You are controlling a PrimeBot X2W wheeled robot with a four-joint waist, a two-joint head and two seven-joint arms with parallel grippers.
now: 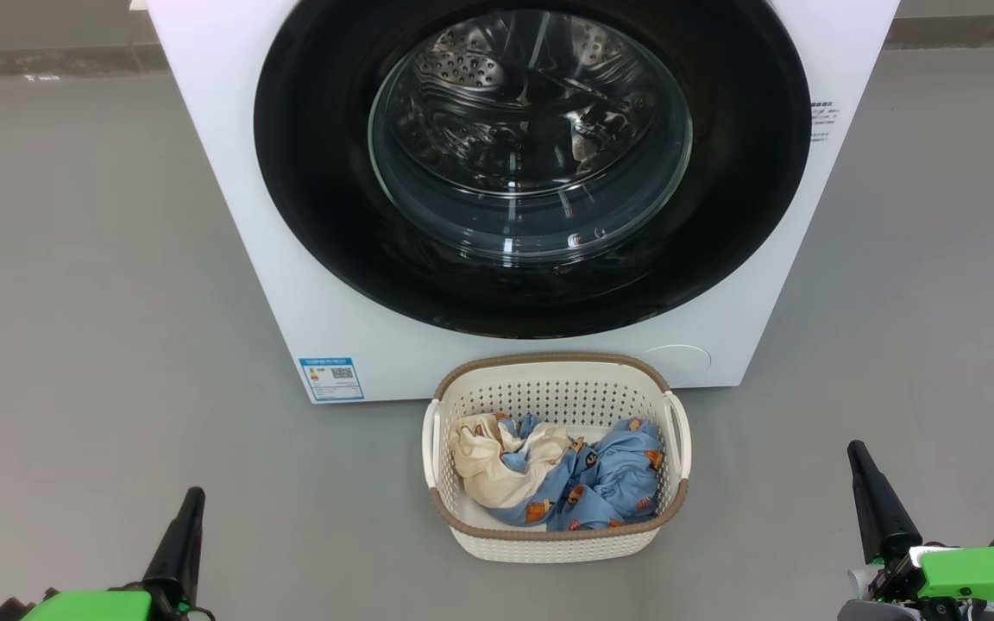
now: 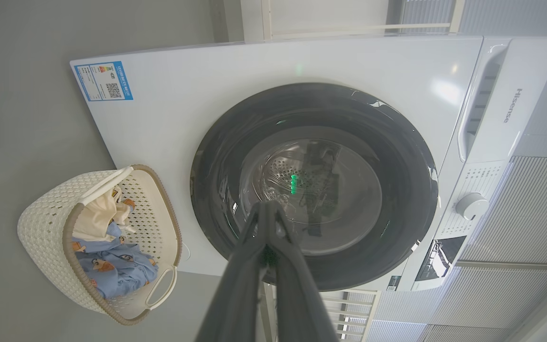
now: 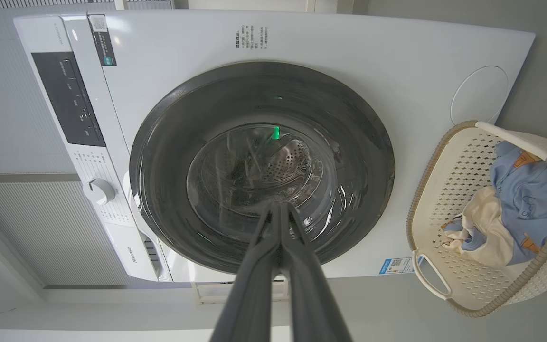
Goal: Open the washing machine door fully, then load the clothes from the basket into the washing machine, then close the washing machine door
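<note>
The left gripper (image 1: pixel 192 504) is sitting at the lower left of the head view with its two dark fingers (image 2: pixel 245 275) pressed together on nothing. The right gripper (image 1: pixel 861 461) is sitting at the lower right, its fingers likewise pressed together and empty. Both are hanging above the grey floor (image 1: pixel 74 302), well apart from everything else.

Between them, the basket (image 1: pixel 553 358) is standing on the floor just in front of the washing machine (image 1: pixel 229 216), its far rim lying close to the white front panel. The clothes (image 1: pixel 566 483) are lying bunched inside it — the cream garment (image 1: pixel 488 470) on the robot's left, the blue printed garment (image 1: pixel 618 483) on its right, the two overlapping in the middle.

Beyond the basket, the washing machine door (image 1: pixel 316 172) is sitting flat against the machine, closed, and in each wrist view the paired fingers are pointing toward it. The steel drum (image 1: pixel 514 95) is showing through the door's glass bowl (image 1: pixel 531 216). A blue label (image 1: pixel 331 379) is showing at the machine's lower left corner.
</note>
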